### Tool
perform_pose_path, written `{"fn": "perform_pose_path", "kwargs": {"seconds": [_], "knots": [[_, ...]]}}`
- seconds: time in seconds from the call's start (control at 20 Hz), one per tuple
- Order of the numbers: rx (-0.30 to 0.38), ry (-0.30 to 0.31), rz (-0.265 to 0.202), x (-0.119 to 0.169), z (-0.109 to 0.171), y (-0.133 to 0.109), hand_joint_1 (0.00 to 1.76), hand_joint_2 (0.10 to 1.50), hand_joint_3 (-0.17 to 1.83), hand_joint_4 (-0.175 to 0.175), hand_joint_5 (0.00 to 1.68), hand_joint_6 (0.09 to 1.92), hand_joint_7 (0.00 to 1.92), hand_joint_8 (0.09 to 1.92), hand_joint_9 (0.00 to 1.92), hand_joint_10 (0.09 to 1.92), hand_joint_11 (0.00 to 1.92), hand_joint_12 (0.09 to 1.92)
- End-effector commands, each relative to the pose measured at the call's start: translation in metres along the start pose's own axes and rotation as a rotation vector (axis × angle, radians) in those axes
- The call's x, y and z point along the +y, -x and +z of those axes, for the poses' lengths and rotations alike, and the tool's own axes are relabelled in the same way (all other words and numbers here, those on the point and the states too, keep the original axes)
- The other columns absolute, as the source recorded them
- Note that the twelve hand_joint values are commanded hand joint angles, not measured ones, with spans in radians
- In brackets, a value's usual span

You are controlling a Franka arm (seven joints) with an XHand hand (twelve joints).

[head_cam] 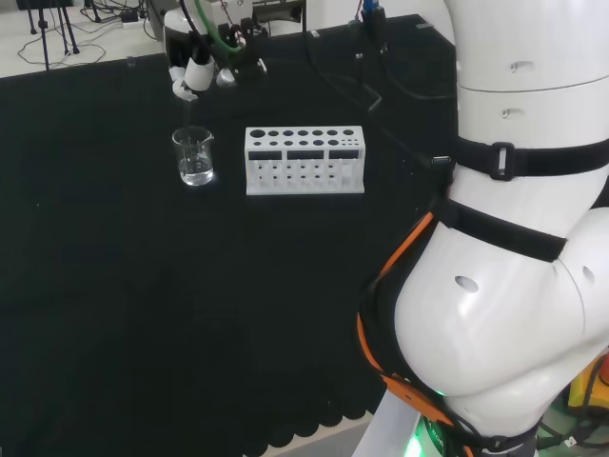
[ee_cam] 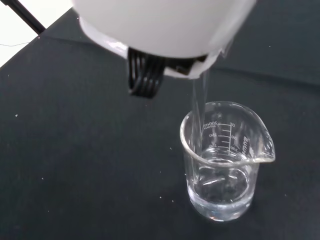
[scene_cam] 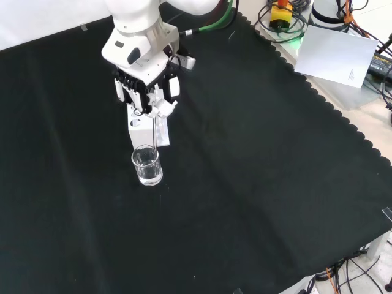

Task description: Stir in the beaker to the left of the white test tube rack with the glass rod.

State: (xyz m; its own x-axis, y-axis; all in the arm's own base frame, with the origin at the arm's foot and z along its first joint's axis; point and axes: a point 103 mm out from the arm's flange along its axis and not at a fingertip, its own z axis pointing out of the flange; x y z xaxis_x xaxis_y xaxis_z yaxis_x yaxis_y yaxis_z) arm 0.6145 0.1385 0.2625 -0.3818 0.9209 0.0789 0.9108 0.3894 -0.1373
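While the beaker (scene_cam: 147, 165) stands nearest in the front view, partly filled with clear liquid, the glass rod (scene_cam: 154, 142) drops into it from above. Behind it, the hand (scene_cam: 147, 92) has its fingers curled around the rod's top, with the white test tube rack (scene_cam: 146, 127) just beyond. Stirring looks to be underway; next comes small circling of the rod, clear of the glass wall.

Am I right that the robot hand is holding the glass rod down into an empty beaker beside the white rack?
Not quite: the beaker is not empty; the wrist view shows clear liquid in its bottom. The robot hand does hold the glass rod down into it, beside the white rack.
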Motion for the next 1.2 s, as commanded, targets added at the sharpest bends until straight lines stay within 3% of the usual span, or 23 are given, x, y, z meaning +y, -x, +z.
{"fn": "perform_pose_path", "kwargs": {"seconds": [0.05, 0.3, 0.7, 1.2], "knots": [[0.003, -0.009, -0.001, 0.022, 0.004, 0.006, 1.23, 0.45, 0.97, -0.175, 1.38, 0.63, 1.64, 0.85, 1.83, 0.67, 1.25, 0.77], [0.005, -0.006, 0.033, 0.022, -0.002, 0.031, 1.23, 0.45, 0.96, -0.175, 1.38, 0.63, 1.64, 0.86, 1.83, 0.67, 1.25, 0.77], [-0.006, -0.006, 0.098, -0.007, -0.007, 0.055, 1.23, 0.45, 0.96, -0.175, 1.38, 0.63, 1.64, 0.86, 1.83, 0.67, 1.25, 0.77], [-0.016, -0.012, 0.044, -0.006, -0.001, 0.011, 1.23, 0.46, 0.96, -0.175, 1.38, 0.63, 1.63, 0.86, 1.83, 0.67, 1.25, 0.77]]}}
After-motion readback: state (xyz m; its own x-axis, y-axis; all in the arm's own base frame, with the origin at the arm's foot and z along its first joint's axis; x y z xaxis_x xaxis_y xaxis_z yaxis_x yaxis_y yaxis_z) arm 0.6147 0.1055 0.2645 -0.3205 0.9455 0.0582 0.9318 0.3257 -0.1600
